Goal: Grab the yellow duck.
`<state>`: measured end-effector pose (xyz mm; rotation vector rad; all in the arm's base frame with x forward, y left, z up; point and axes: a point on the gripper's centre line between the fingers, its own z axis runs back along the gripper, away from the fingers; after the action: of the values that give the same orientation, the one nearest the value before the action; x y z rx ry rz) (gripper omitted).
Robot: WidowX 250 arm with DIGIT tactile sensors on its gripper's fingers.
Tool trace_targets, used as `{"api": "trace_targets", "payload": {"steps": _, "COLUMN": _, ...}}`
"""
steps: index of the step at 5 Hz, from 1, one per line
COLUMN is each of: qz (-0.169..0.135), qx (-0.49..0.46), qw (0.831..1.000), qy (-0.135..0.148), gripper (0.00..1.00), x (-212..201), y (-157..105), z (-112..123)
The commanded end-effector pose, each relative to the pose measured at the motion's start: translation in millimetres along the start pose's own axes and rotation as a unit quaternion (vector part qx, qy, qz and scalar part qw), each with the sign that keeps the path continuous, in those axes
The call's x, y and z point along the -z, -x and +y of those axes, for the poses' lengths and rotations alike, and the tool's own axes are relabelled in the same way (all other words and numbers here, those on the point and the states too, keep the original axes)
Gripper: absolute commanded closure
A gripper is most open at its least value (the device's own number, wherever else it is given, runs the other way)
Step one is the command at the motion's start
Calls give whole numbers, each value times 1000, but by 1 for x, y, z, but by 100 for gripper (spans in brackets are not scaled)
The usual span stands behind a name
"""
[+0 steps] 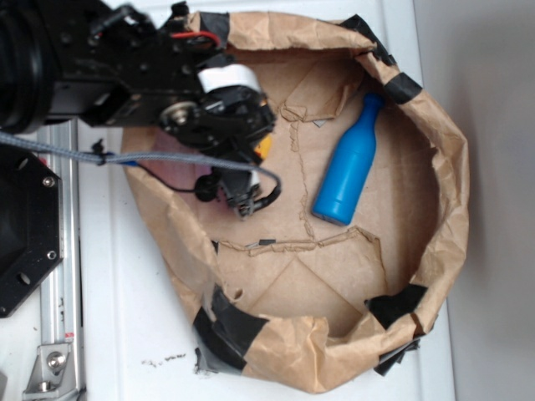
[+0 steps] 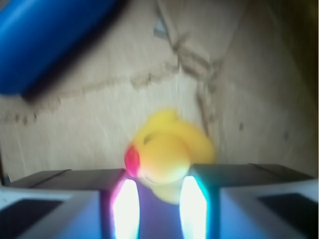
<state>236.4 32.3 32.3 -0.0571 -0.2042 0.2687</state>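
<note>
**Duck sits at the mouth of the spread jaws**

Claw (image 2: pixel 158 204) first: in the wrist view its two fingers (image 2: pixel 124 209) stand apart, a clear gap between them, holding nothing. The duck (image 2: pixel 167 154) lies just ahead of that gap and pokes partly into it, its lower body between the fingertips, its head and red beak (image 2: pixel 131 160) turned toward the left-hand finger. It looks slightly off centre, nearer the right side of the gap. Whether either finger touches it cannot be told; the picture is blurred.

By my reading, the coming move turns on this: the duck is already in line with the claw, so a short advance and a squeeze should do.

Further out, the bottle (image 1: pixel 349 160) lies on its side well apart from the claw. From outside, the arm (image 1: pixel 167 75) hides nearly all of the duck. All of it rests on a torn paper bag (image 1: pixel 435 251).
</note>
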Motion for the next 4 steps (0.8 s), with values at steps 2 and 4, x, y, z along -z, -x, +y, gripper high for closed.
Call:
{"api": "trace_targets", "payload": {"steps": 2, "qz": -4, "qx": -6, "qw": 1000, "qy": -17, "gripper": 100, "x": 5, "y": -24, "z": 12}}
{"api": "trace_targets", "payload": {"steps": 4, "qz": -3, "qx": 5, "qw": 1000, "qy": -15, "gripper": 100, "x": 3, "y": -19, "z": 8}}
